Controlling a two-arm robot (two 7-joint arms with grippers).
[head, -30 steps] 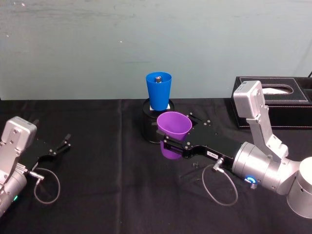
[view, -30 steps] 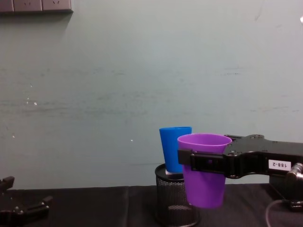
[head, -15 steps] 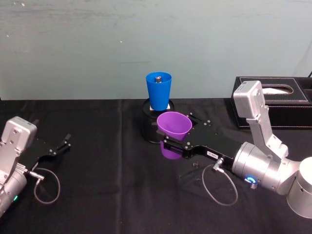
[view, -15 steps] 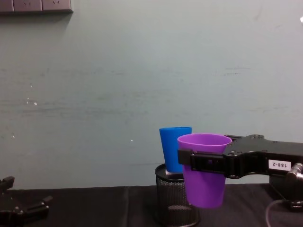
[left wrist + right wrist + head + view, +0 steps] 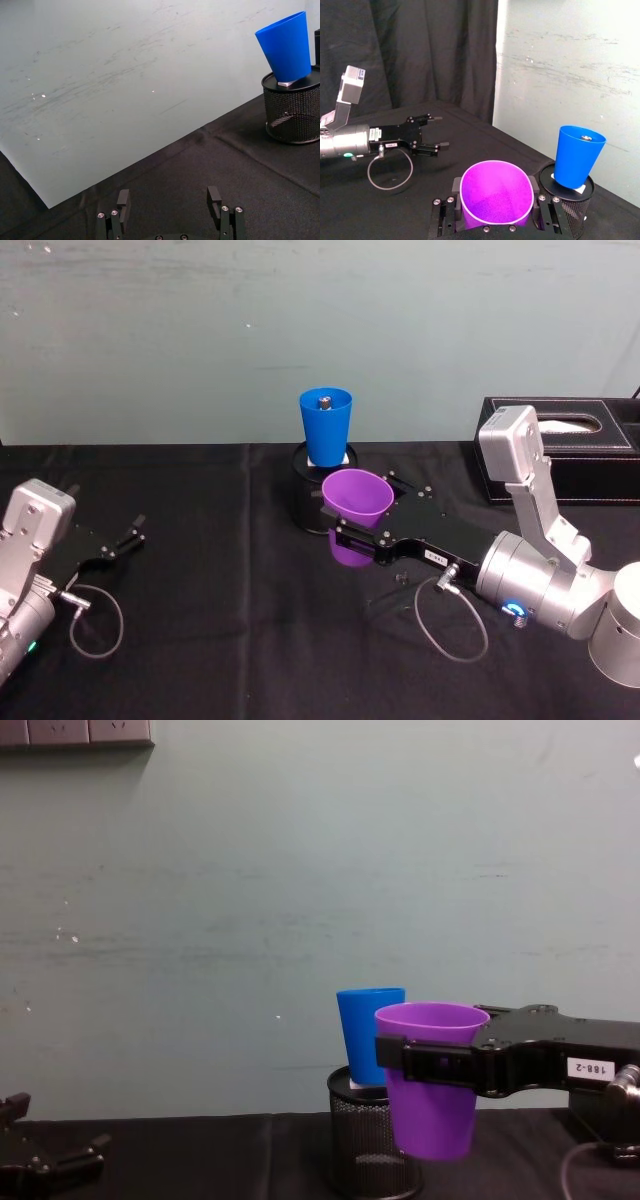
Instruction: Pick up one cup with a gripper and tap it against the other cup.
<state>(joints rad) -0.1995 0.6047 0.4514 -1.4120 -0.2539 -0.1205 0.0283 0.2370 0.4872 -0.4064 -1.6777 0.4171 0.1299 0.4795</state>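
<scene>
Right gripper (image 5: 345,537): reaches in from the right over the black table cloth (image 5: 220,640). Its jaws are clamped on the purple cup (image 5: 356,495), one finger on each side of the cup wall just below the rim.
Purple cup: upright, mouth open to the top, carried clear of the cloth. It hangs just in front of the mesh pen holder (image 5: 303,502), on the robot's side of it.
Blue cup (image 5: 325,430): stands upright on top of the mesh pen holder, resting on a small light-coloured piece. A small grey object lies inside it.
Cup relation: in the chest view the purple cup (image 5: 432,1120) overlaps the right edge of the blue cup (image 5: 365,1035), with both rims at nearly the same height. In the right wrist view a gap separates the purple cup (image 5: 494,192) from the blue cup (image 5: 577,157).
Left gripper (image 5: 125,540): parked low at the left of the table, well apart from both cups, jaws apart and holding nothing.
Tissue box (image 5: 560,450): black, at the far right of the table, beside the wall.
</scene>
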